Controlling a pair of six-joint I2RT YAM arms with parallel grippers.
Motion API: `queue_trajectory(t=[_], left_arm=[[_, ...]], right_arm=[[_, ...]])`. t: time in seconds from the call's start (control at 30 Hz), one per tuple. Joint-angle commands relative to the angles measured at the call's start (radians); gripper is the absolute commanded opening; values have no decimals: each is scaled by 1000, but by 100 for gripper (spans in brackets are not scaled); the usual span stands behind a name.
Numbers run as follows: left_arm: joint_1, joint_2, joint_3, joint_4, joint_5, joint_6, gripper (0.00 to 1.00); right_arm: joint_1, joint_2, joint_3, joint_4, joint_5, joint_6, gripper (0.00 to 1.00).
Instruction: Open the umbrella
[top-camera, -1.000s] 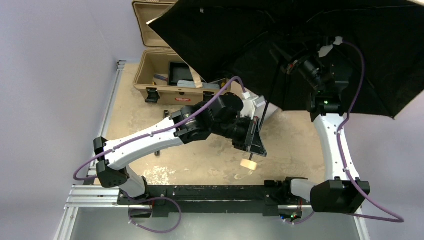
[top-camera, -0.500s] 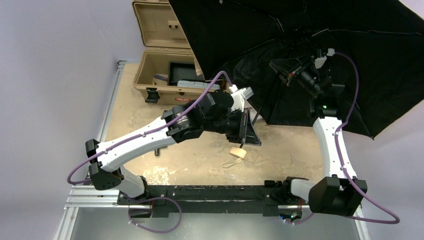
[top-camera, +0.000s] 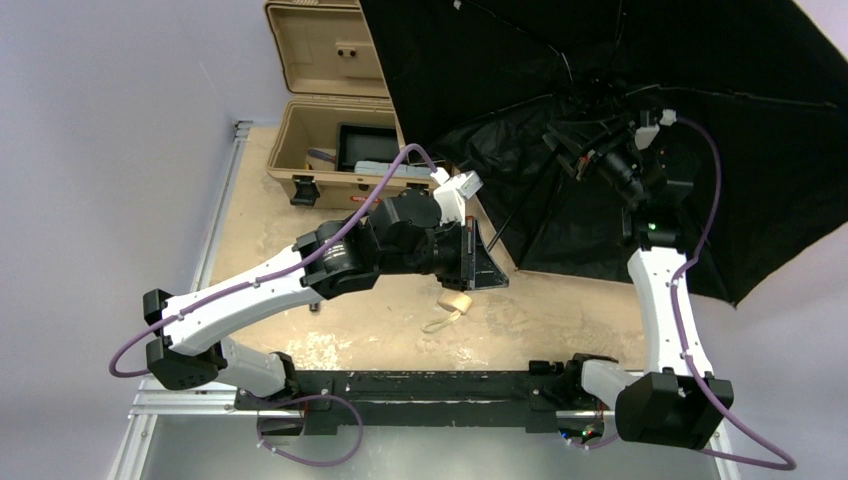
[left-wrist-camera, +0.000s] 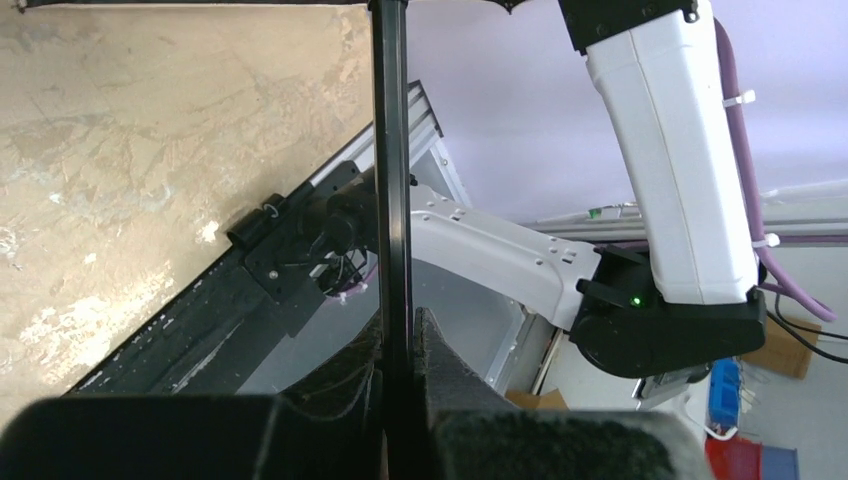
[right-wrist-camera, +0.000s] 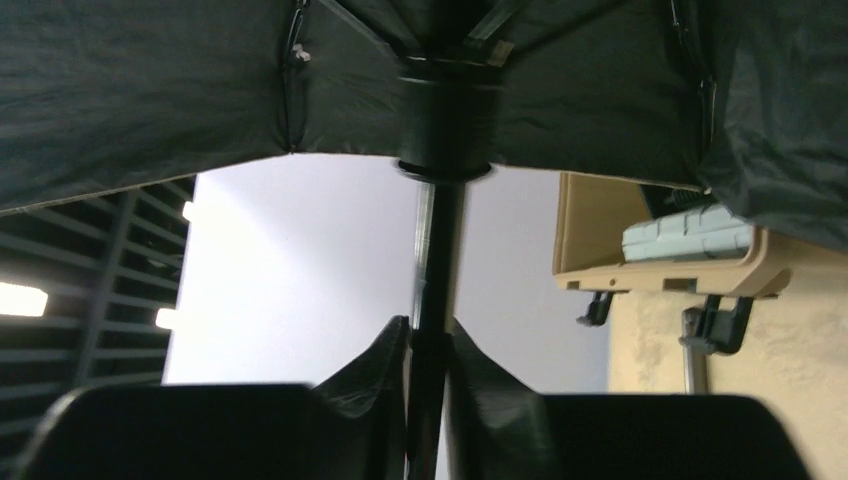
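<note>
The black-lined compact folding umbrella (top-camera: 620, 70) is spread wide above the far right of the table, beside the open tan plastic toolbox (top-camera: 320, 110). The left gripper (left-wrist-camera: 398, 332) clamps tight on its thin metal shaft (left-wrist-camera: 391, 150) above the small tan knob handle (top-camera: 455, 301). The right gripper (right-wrist-camera: 428, 338) pinches the same shaft below the runner (right-wrist-camera: 445, 120).

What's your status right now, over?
Left hand shut on umbrella shaft near the handle. Right hand shut on shaft under the canopy. Canopy spread wide. Open toolbox close by its edge.
</note>
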Motion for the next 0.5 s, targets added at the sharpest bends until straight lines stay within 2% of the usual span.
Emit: queue_trajectory(t=[0.0, 0.13, 0.23, 0.33, 0.47], left_arm=[[-5, -36, -14, 90, -41, -5, 0], [-18, -46, -20, 83, -23, -1, 0], [-32, -52, -27, 63, -5, 16, 0], [-48, -54, -27, 14, 2, 47, 0], [-62, -70, -39, -63, 27, 86, 0]], right_arm=[[-12, -19, 1, 159, 82, 102, 2], [-30, 31, 25, 338, 94, 193, 0], [-32, 123, 201, 355, 117, 143, 0], [-36, 179, 297, 443, 170, 192, 9], [-44, 239, 372, 588, 247, 318, 5]])
